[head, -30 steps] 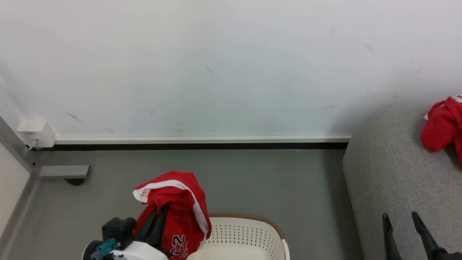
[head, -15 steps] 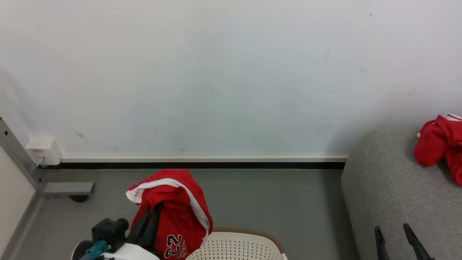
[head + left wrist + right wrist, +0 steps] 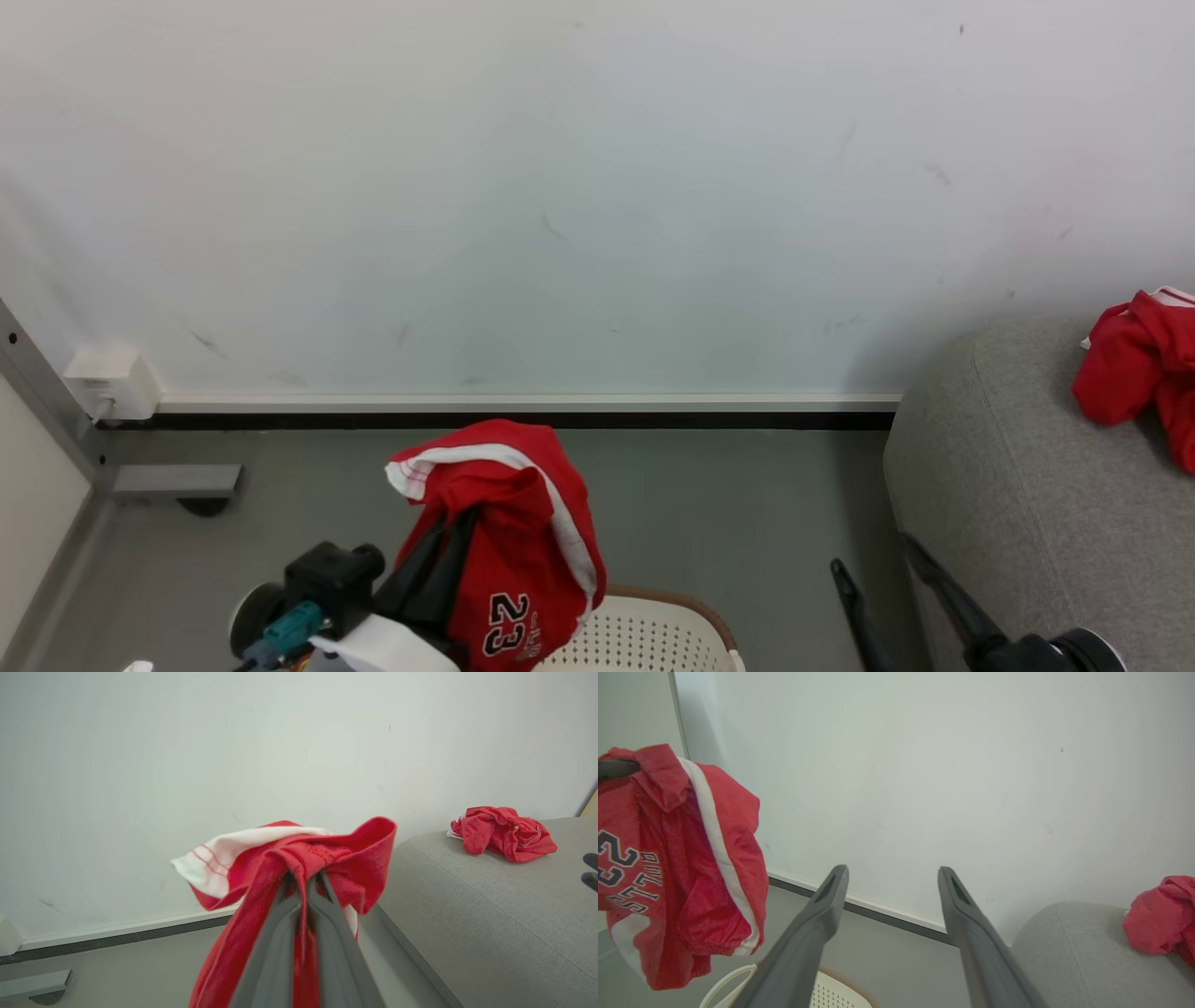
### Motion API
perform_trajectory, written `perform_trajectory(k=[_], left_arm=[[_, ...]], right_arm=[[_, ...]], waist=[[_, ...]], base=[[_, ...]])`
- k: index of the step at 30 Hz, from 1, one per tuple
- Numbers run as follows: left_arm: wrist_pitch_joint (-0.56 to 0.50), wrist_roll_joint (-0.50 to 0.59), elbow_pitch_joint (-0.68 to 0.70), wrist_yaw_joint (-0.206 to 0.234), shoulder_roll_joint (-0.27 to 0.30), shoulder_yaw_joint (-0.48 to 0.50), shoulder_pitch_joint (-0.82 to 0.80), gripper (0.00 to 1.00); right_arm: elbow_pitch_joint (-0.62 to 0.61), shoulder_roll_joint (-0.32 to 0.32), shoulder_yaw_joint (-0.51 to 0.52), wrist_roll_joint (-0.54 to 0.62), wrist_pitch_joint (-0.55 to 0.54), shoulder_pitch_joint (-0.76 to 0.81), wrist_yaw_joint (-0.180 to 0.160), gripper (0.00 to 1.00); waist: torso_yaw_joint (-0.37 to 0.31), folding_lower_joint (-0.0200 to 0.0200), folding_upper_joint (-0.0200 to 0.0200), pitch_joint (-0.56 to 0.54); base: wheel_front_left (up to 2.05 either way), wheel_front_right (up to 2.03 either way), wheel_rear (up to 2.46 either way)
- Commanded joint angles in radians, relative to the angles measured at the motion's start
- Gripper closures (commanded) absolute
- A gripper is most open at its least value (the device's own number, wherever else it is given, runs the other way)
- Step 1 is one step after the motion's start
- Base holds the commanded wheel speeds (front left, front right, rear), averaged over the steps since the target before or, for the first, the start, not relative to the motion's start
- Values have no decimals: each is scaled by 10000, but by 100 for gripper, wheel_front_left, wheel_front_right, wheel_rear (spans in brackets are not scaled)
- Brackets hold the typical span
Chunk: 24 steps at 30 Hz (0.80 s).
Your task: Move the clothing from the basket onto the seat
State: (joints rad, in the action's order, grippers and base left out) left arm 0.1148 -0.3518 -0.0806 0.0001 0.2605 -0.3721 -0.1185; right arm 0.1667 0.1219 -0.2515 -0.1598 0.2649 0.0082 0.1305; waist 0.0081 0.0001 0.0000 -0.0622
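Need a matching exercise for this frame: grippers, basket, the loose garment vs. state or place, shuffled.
1 left gripper
2 right gripper
3 basket
4 crumpled red garment

A lying on the grey seat
B open, empty
C shut on the numbered jersey
D cream, perforated walls, brown rim

Pairs: 1-C, 2-B, 3-D, 4-A

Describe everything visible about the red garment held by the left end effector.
The garment is soft bright-red fabric with a white stripe and trim, printed "23" and "BULLS". It hangs bunched over the shut left end effector, which pinches a fold near its top. Its lower part hangs by the basket rim; contact is unclear.
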Motion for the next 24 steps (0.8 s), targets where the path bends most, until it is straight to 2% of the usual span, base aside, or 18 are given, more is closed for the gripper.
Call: perform_trajectory(k=[1, 12, 17, 24], left_arm=[[-48, 124, 108, -49, -33, -78, -131, 100], [-424, 350, 229, -599, -588, -1351, -704, 100], [-507, 477, 152, -801, -867, -1985, -987, 100], [-634, 588, 234, -1038, -1101, -2777, -1284, 100]], right_arm=[[-62, 173, -311, -122, -13, -249, 3, 0], [-44, 1458, -4044, -1377, -83, -2233, 5, 0], [84, 1734, -5020, -1858, -201, -2929, 5, 0], [462, 1893, -5753, -2121, -309, -3536, 5, 0]], waist=[[-8, -1, 0, 2], [23, -1, 0, -42], [25, -1, 0, -42], [-26, -1, 0, -34]], base=[[0, 0, 0], [0, 0, 0], [0, 0, 0], [0, 0, 0]])
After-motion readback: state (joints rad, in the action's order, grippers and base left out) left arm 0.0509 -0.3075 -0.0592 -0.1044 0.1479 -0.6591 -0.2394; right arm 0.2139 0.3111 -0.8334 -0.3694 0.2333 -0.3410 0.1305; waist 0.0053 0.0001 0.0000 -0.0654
